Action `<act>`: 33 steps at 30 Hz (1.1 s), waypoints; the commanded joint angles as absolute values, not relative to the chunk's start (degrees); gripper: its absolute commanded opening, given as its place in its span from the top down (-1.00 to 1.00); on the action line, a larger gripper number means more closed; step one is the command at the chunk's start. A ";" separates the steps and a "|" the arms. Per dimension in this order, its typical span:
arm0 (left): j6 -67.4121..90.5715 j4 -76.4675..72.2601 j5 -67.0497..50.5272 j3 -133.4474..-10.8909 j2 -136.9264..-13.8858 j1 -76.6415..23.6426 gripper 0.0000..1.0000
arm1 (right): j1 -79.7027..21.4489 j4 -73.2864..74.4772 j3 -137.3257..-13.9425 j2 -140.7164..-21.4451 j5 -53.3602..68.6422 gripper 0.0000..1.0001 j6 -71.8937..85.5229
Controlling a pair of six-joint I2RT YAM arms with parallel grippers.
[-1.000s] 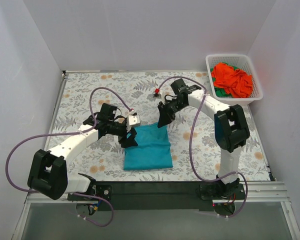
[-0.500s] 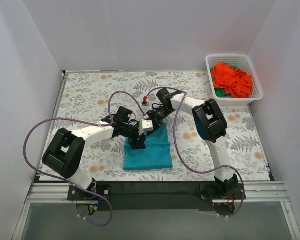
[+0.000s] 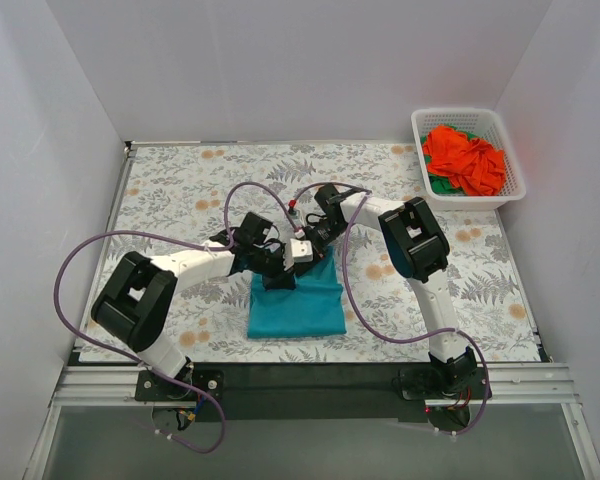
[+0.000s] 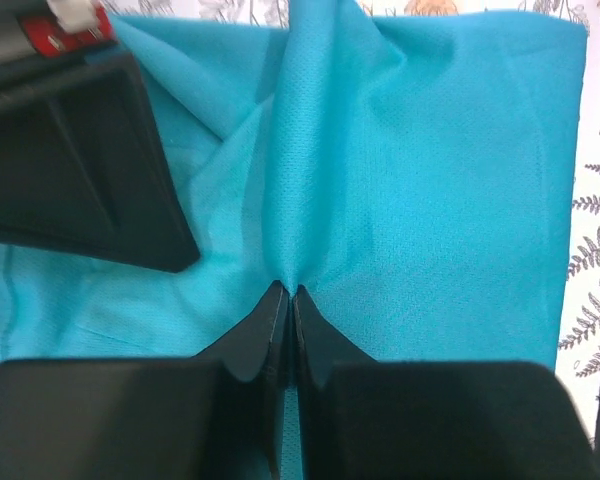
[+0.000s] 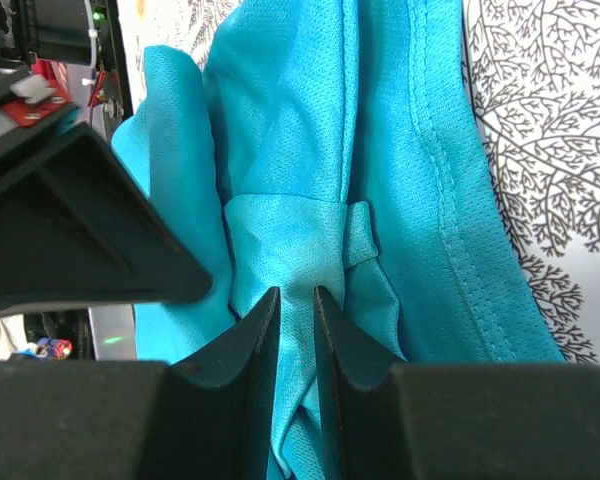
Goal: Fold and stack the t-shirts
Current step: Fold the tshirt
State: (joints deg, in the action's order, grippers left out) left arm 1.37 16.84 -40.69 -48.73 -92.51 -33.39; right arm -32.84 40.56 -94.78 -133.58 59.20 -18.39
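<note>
Shirt (image 3: 298,302) in teal lies part-folded on the table (image 3: 180,190), near the arm bases. Left end effector (image 4: 287,292) is pressed together on a pinched ridge near its middle. Right end effector (image 5: 290,295), almost closed, nips a thicker fold alongside. Twin grips probably serve to lift the cloth for another fold.

Plain white walls (image 3: 310,60) on three sides box in a table (image 3: 490,300) covered in a leaf-print cloth (image 3: 170,190) (grey fronds, scattered orange blossoms), a black strip (image 3: 310,380) and metal rail (image 3: 530,380) along its near edge, light even, shadows soft.
</note>
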 commanded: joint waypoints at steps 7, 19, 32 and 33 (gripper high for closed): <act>-3.78 15.91 -35.34 -55.10 -90.26 -33.40 1.00 | -32.96 39.11 -92.29 -135.26 56.95 0.47 -20.30; -5.71 6.77 -32.60 -49.84 -91.59 -32.17 1.00 | -32.87 39.02 -92.98 -129.83 48.00 0.44 -20.30; -7.56 5.54 -37.00 -40.61 -89.21 -36.56 1.00 | -32.34 41.22 -95.35 -118.74 36.56 0.23 -24.52; -6.95 5.62 -37.26 -40.34 -88.86 -37.52 1.00 | -32.17 42.26 -95.97 -119.00 37.08 0.24 -24.78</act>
State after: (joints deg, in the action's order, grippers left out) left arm -7.01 4.80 -34.89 -41.89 -91.26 -35.11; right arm -32.64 40.23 -93.49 -120.25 39.51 -22.35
